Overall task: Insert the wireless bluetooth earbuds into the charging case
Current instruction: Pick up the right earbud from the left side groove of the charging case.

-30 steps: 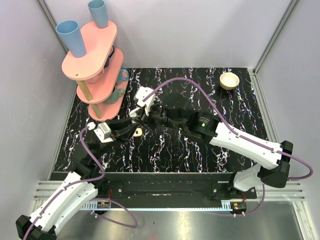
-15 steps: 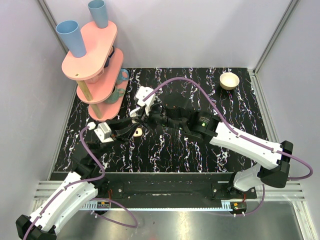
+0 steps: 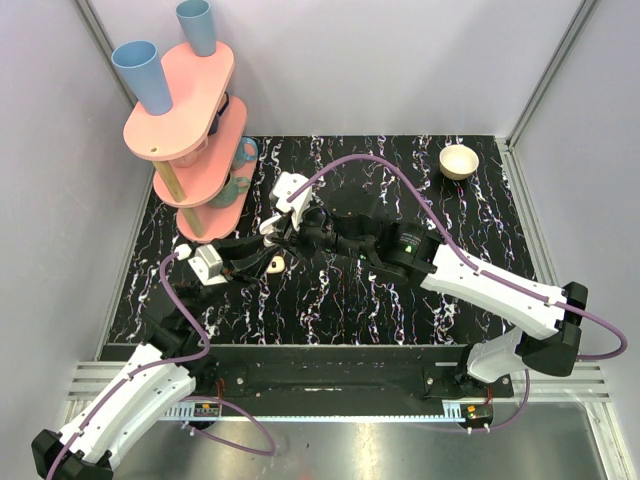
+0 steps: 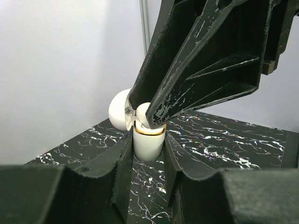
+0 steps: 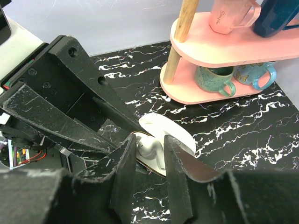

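Remote desk, mid-task: on my left, the left arm's black two-finger gripper (image 3: 262, 264) is clamped on the white, gold-rimmed plastic charging case (image 4: 148, 143). It holds the case upright, low over the black marbled table (image 3: 400, 300). The case's rounded white lid (image 4: 117, 111) stands open. Moving right, the right arm's gripper (image 5: 149, 140) hangs over the case mouth. Its fingers are drawn narrow around a tiny white plastic earbud (image 5: 150, 151), which sits right at the opening between the lid and the rim.

I cannot tell from either wrist view whether the earbud is seated in its well or only resting at the edge. By my reading the case is presented and open, and one insertion is under way but not confirmed. The second earbud shows in none of my views (it may already be in the case beneath the fingers, or lie elsewhere). Left to do, I judge: press this one home, release it, and account for the other.
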Motion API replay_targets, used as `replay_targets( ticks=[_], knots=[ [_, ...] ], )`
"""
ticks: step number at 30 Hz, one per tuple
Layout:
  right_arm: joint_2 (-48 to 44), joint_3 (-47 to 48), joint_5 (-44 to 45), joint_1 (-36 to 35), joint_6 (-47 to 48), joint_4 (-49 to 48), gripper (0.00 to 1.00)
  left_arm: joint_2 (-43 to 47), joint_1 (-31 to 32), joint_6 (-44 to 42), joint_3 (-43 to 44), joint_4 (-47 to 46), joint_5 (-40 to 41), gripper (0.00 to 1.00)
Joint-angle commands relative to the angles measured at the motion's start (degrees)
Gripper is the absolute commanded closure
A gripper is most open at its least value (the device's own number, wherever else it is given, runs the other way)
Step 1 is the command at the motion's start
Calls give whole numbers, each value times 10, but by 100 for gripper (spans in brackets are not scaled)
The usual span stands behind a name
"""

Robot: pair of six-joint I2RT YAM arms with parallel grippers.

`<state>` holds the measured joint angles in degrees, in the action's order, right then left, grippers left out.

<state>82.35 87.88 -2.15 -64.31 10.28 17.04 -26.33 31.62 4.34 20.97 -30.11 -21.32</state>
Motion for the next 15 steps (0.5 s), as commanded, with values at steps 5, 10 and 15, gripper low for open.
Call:
replay_targets(
  ticks=[5,10,15],
  knots=[
    [-10,15,1,8,0,10,64,6,0,-4,4,-47,-6,100],
    [-9,16,-7,9,-2,11,69,1,0,-3,5,-50,-8,100],
    [-10,14,-4,8,-2,7,72,2,1,-3,4,-49,-8,100]
  ],
)
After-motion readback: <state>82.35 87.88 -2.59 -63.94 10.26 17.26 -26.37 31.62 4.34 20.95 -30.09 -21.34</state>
